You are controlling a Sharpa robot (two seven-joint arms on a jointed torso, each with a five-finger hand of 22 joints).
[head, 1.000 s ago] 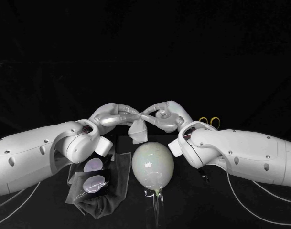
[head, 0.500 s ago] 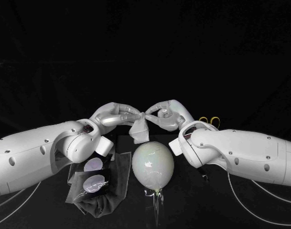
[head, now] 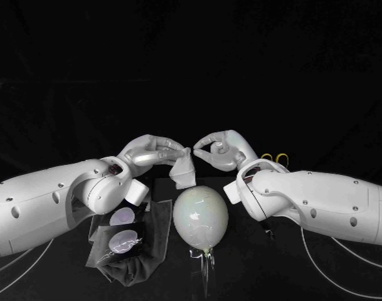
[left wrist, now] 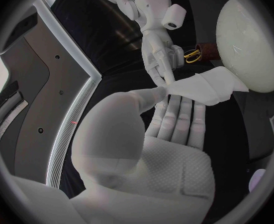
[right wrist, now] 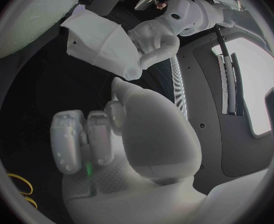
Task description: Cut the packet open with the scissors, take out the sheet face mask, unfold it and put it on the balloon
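Note:
My left hand point(head: 153, 152) pinches the top of the folded white sheet mask point(head: 184, 171), which hangs just above the far end of the pale balloon point(head: 200, 216). The balloon lies on the table between my forearms. My right hand point(head: 217, 150) is a short way right of the mask's top corner, fingers curled with nothing between them. In the left wrist view the mask point(left wrist: 205, 87) sits at my left fingertips point(left wrist: 168, 102), with the right hand point(left wrist: 156, 40) close behind and the balloon point(left wrist: 248, 40) beside it. The right wrist view shows the mask point(right wrist: 102, 42) held by the left hand point(right wrist: 155, 37).
The dark packet point(head: 132, 241), with a clear sheet bearing two pale round patches, lies under my left forearm. The scissors' yellow handles point(head: 275, 158) show behind my right wrist; the scissors point(left wrist: 193, 55) also lie near the balloon. White cables point(head: 335, 269) trail at the near right.
My right hand has come off the mask's top corner and drawn back slightly to the right. The left hand still holds the mask in the same place.

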